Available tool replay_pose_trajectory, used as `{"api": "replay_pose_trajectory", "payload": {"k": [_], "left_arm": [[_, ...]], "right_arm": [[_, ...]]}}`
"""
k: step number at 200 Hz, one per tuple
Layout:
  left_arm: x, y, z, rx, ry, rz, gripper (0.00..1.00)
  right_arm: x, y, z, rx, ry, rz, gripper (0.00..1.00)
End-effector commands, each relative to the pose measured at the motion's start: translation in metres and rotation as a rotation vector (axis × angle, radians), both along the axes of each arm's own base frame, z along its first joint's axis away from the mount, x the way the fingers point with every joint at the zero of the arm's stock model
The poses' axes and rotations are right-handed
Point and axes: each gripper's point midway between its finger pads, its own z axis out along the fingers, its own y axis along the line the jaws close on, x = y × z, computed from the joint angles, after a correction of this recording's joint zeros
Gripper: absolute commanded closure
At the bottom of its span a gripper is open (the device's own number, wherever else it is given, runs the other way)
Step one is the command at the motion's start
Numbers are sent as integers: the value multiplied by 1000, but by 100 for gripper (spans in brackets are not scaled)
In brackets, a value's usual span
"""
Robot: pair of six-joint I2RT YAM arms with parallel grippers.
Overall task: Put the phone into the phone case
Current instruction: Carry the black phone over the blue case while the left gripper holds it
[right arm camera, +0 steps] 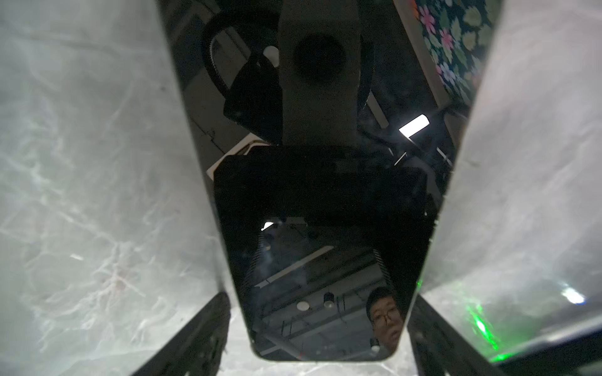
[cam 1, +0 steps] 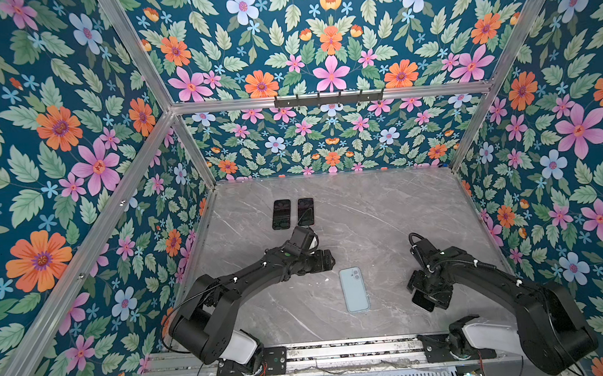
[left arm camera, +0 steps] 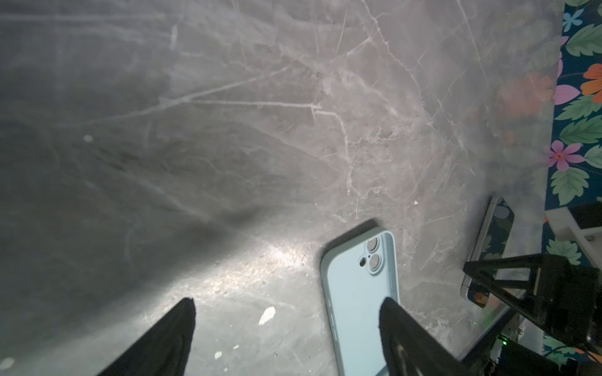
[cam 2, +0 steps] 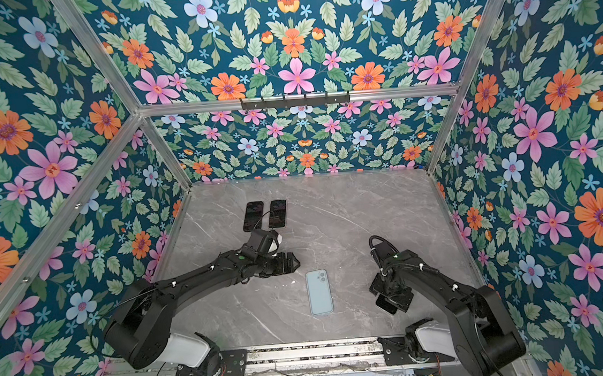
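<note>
Floral walls (cam 1: 53, 141) enclose a marble tabletop (cam 1: 385, 208) bearing the phone case (cam 1: 354, 289).

The phone case (cam 1: 354, 289) is pale blue, one flat matte shade, in both top views; the phone (right arm camera: 325, 244) has a glossy black screen with a thin silvery edge; the two other phones (cam 1: 281, 214) are black as well; the table (cam 1: 384, 205) is grey with a marble pattern of thin white veins and a few white specks; the walls (cam 1: 53, 141) carry a dark teal floral print of pink, orange and pale blue flowers among green leaves; the frame bars (cam 1: 322, 97) are silver; the left arm (cam 1: 248, 272) and right arm (cam 1: 480, 270) are black, each with a white base segment.
</note>
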Motion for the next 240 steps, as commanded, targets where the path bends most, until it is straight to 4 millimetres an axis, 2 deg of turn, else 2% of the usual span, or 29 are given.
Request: {"api": "replay_pose_trajectory", "payload": {"k": [1,45,80,102,140,201,220,223,240], "left_arm": [[1,-2,2,-20,2,17,10],[-9,-2,-3,-22,49,29,10],[-13,-1,-8,-16,76,37,11],[-17,2,-8,-14,85,42,11],[-25,15,-8,19,92,64,11],[-26,36,-3,13,89,114,11],[-26,39,-2,7,90,125,11],[-27,39,-2,5,90,124,11],[-28,39,-2,-11,92,127,12]], "right_arm": [[-3,-2,-3,-40,43,61,20],[7,23,-5,62,-23,163,32],[4,44,-1,84,-44,264,38],[8,67,10,93,-85,381,40],[11,118,23,168,-136,587,46],[8,162,6,154,-40,778,50],[9,176,10,149,-51,836,51],[7,177,3,138,-26,844,51],[7,192,2,134,-26,885,51]]}}
